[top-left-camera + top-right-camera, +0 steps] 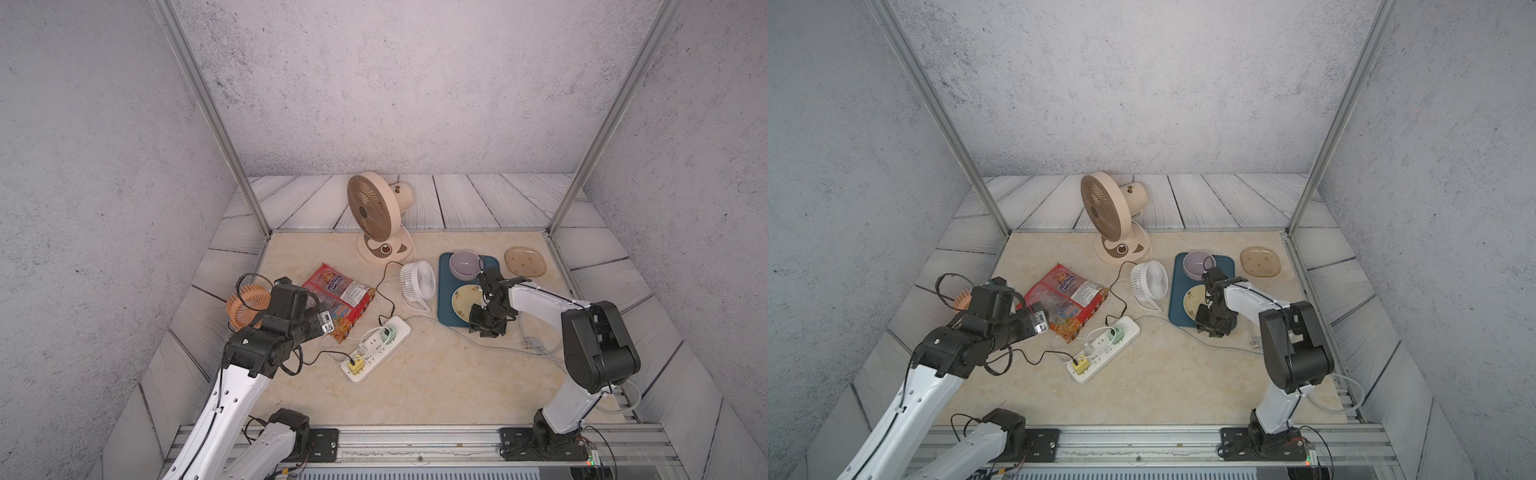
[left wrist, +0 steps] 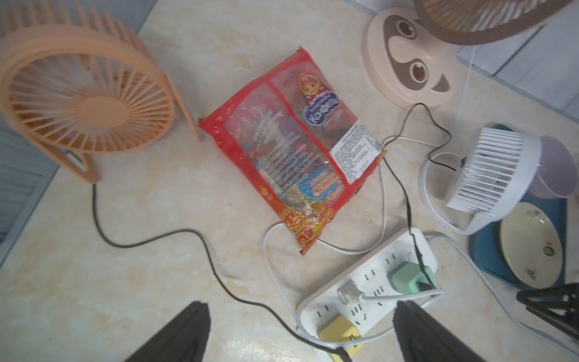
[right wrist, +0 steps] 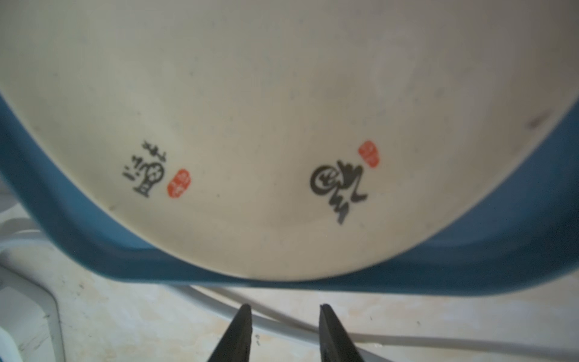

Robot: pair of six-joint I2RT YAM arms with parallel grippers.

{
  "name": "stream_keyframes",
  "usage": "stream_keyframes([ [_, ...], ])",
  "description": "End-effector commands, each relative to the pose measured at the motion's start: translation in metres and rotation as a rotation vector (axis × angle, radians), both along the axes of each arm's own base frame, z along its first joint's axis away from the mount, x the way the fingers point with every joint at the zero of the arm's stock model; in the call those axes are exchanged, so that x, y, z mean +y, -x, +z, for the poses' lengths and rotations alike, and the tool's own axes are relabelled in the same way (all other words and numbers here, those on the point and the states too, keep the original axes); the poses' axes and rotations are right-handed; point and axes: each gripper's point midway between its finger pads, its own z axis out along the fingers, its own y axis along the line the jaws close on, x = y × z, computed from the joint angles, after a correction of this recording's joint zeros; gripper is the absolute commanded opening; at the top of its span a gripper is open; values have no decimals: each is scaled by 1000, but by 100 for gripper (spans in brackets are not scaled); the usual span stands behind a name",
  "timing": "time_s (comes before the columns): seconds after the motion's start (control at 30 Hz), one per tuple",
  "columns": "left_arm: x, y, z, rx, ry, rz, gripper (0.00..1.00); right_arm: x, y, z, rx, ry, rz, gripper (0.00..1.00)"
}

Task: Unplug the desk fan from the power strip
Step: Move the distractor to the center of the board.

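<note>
The beige desk fan (image 1: 374,216) (image 1: 1106,216) stands at the back of the table; the left wrist view shows its base (image 2: 407,62). The white power strip (image 1: 380,351) (image 1: 1106,347) (image 2: 376,275) lies mid-table and carries a yellow adapter (image 2: 338,333), a white plug (image 2: 347,290) and a green adapter (image 2: 407,277). My left gripper (image 2: 300,305) hangs open above the strip's yellow-adapter end, holding nothing. My right gripper (image 1: 484,328) (image 3: 285,307) is low at the blue tray's front edge, jaws narrowly apart over the strip's pale cord (image 3: 407,340), not clamping it.
An orange fan (image 1: 247,307) and a red snack bag (image 1: 340,299) lie left of the strip. A small white fan (image 1: 417,280) stands beside the blue tray (image 1: 444,291), which holds a cream plate (image 1: 463,301) and a purple bowl (image 1: 465,264). A glass plate (image 1: 525,261) sits at the back right. Black cables cross the table.
</note>
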Motion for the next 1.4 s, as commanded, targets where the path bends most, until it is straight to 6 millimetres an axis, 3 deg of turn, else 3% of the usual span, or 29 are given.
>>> stream_keyframes([
  [0.0,33,26,-15,59,-29,216,98,3,-15,-7,-40,10,10,37],
  [0.23,45,45,-22,81,5,337,98,-2,-43,-16,-66,67,16,35],
  [0.47,48,64,-34,119,54,407,96,-12,-82,-16,-89,65,9,34],
  [0.83,25,74,-63,217,156,347,93,-28,-124,-14,-123,39,-28,35],
  [1.0,9,72,-74,267,200,283,92,-38,-141,0,-161,30,-35,37],
  [1.17,-10,67,-86,310,259,210,88,-34,-133,28,-202,-9,-24,45],
  [1.37,-20,75,-101,335,317,212,81,-19,-83,65,-253,-43,7,50],
])
